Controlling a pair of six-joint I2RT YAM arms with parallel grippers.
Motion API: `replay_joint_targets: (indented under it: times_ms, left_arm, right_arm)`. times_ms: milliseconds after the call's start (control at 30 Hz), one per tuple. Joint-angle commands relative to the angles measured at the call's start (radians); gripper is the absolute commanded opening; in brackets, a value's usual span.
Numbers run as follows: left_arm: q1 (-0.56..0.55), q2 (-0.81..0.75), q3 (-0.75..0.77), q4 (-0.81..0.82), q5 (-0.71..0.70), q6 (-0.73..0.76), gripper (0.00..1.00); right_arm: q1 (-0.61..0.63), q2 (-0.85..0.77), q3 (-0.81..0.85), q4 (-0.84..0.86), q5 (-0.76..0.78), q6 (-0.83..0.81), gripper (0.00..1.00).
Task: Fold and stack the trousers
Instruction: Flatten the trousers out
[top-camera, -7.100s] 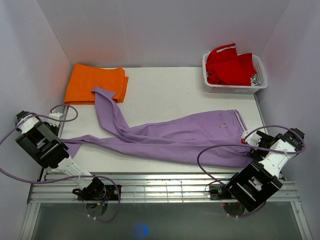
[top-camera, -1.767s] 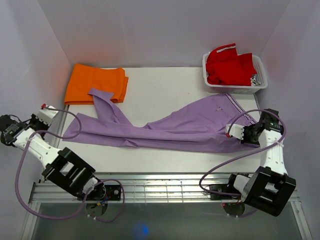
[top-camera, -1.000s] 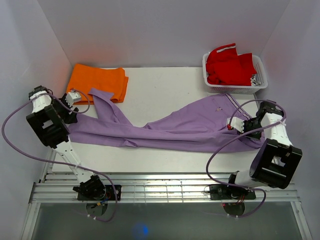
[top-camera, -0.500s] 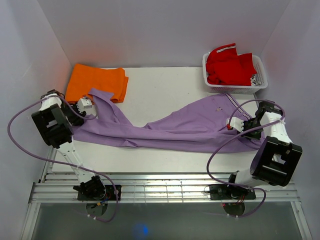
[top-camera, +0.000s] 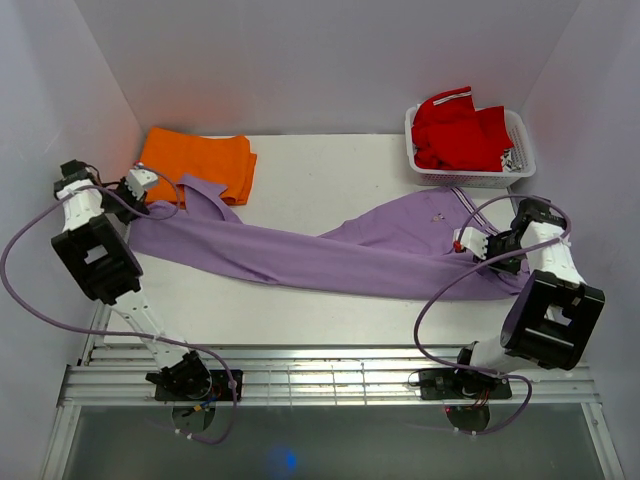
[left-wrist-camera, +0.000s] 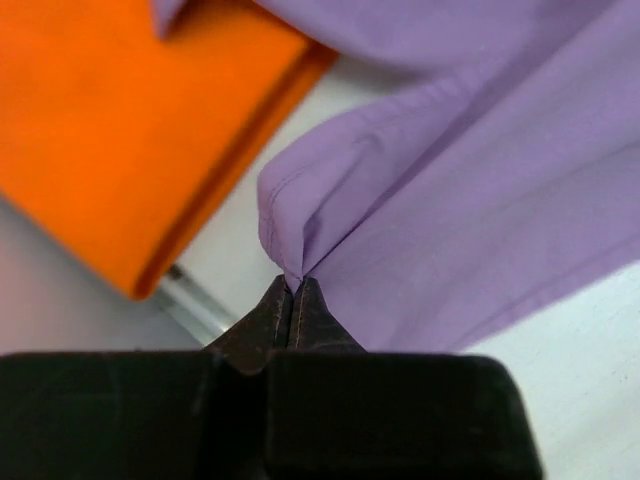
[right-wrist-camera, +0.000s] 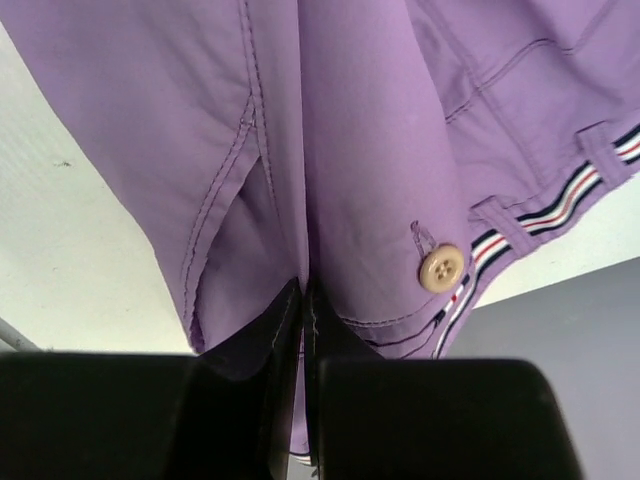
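Across the table (top-camera: 330, 165) the trousers (top-camera: 330, 262) lie stretched. My left hand (left-wrist-camera: 292, 290) pinches a leg cuff, my right hand (right-wrist-camera: 304, 292) the waist. Cloth looks soft, light, droopy; I judge edge grips best.

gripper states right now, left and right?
left gripper: closed, pinching a leg end of the trousers.
right gripper: closed, pinching the trousers near the waistband.
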Motion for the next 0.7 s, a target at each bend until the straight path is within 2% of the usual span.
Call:
replay_joint_targets:
  times_ms: [0, 33, 67, 133, 167, 200, 233, 267, 300, 333, 367, 400, 433, 467, 533, 567, 600, 667]
  left_arm:
    - [0.118, -0.239, 0.011, 0.043, 0.199, 0.028, 0.0]
    - [0.144, -0.279, -0.022, 0.035, 0.226, 0.069, 0.0]
    - [0.169, -0.322, -0.118, 0.027, 0.25, 0.112, 0.0]
    - [0.262, -0.463, -0.241, -0.04, 0.301, 0.297, 0.0]
    - [0.299, -0.508, -0.38, -0.075, 0.31, 0.389, 0.0]
    - [0.374, -0.552, -0.452, -0.113, 0.315, 0.568, 0.0]
    - [0.423, -0.635, -0.524, -0.172, 0.319, 0.653, 0.0]
    - [0.469, -0.669, -0.663, -0.196, 0.319, 0.737, 0.0]
    - [0.555, -0.697, -0.725, -0.244, 0.304, 0.828, 0.0]
    - [0.601, -0.718, -0.782, -0.258, 0.266, 0.993, 0.0]
    - [0.637, -0.744, -0.831, -0.264, 0.251, 1.052, 0.0]
    - [0.708, -0.751, -0.893, -0.269, 0.241, 1.097, 0.08]
    - [0.749, -0.752, -0.906, -0.293, 0.243, 1.173, 0.26]
    - [0.782, -0.736, -0.905, -0.318, 0.258, 1.212, 0.36]
    - [0.852, -0.703, -0.842, -0.417, 0.27, 1.24, 0.6]
    - [0.864, -0.685, -0.808, -0.433, 0.289, 1.206, 0.82]
    - [0.872, -0.674, -0.782, -0.431, 0.302, 1.168, 0.83]
    - [0.882, -0.66, -0.695, -0.431, 0.335, 1.07, 0.83]
  right_arm:
    - [-0.006, -0.05, 0.041, 0.029, -0.021, 0.005, 0.08]
    - [-0.006, -0.068, 0.027, 0.03, -0.026, -0.003, 0.08]
    - [-0.006, -0.111, 0.008, 0.029, -0.026, -0.018, 0.08]
    - [-0.007, -0.168, -0.087, 0.043, -0.015, -0.085, 0.08]
    - [-0.006, -0.235, -0.126, 0.053, -0.012, -0.11, 0.08]
    - [-0.007, -0.271, -0.167, 0.062, -0.006, -0.166, 0.08]
    - [-0.009, -0.309, -0.249, 0.076, -0.005, -0.196, 0.08]
    - [-0.01, -0.382, -0.288, 0.078, 0.002, -0.226, 0.08]
    - [-0.01, -0.419, -0.328, 0.078, 0.008, -0.259, 0.08]
    - [-0.01, -0.458, -0.398, 0.079, 0.02, -0.315, 0.09]
    - [-0.01, -0.533, -0.428, 0.076, 0.026, -0.343, 0.23]
    - [-0.012, -0.568, -0.453, 0.078, 0.025, -0.366, 0.33]
    - [-0.012, -0.602, -0.479, 0.078, 0.008, -0.386, 0.5]
    - [-0.014, -0.657, -0.482, 0.07, -0.006, -0.391, 0.78]
    - [-0.014, -0.693, -0.474, 0.053, -0.052, -0.398, 0.95]
    - [-0.014, -0.706, -0.453, 0.038, -0.064, -0.394, 0.98]
    - [-0.015, -0.707, -0.438, 0.029, -0.075, -0.388, 0.98]
    - [-0.015, -0.688, -0.38, 0.014, -0.101, -0.348, 0.9]
